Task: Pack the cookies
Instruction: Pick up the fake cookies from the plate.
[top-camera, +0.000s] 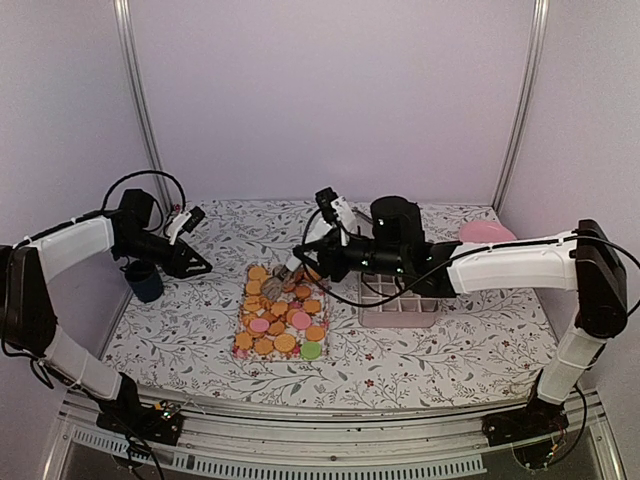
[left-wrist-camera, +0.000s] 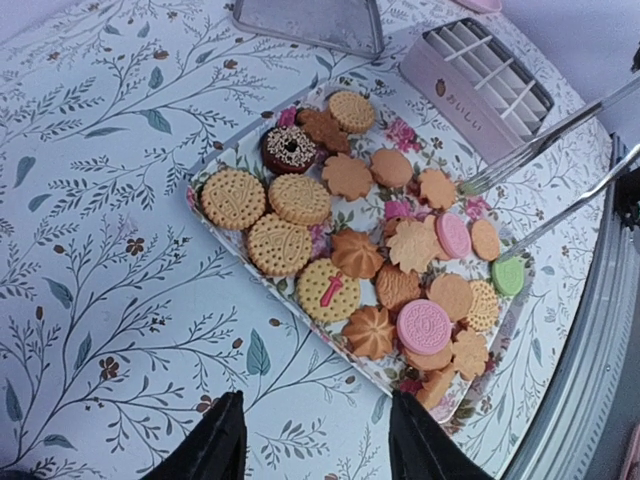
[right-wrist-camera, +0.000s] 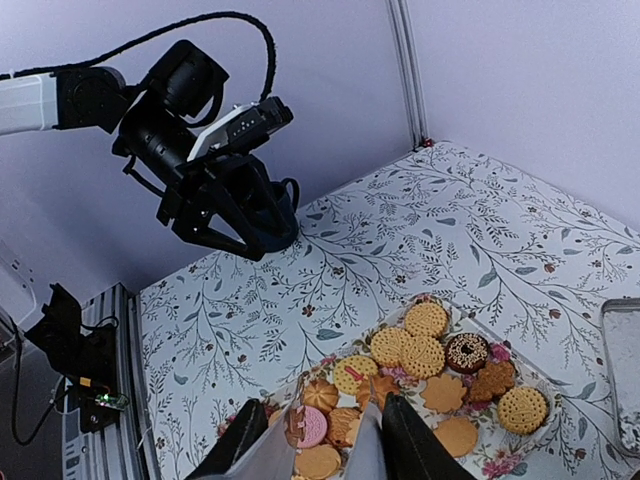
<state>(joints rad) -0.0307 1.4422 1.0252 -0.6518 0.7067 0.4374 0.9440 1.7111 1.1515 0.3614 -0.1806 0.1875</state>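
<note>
Right tool (right-wrist-camera: 325, 442) holds tongs (left-wrist-camera: 530, 150) over the cookies (right-wrist-camera: 420, 355).

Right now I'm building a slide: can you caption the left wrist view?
Open left hand faces a floral tray of assorted cookies.

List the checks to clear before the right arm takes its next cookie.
1. Right gripper holding tongs: ok.
2. Tongs tips apart, nothing between them: ok.
3. Tips over the cookies on the tray: ok.
4. Left gripper open, off to the side of the tray: ok.
5. Free slots in the divided box: ok.
</note>
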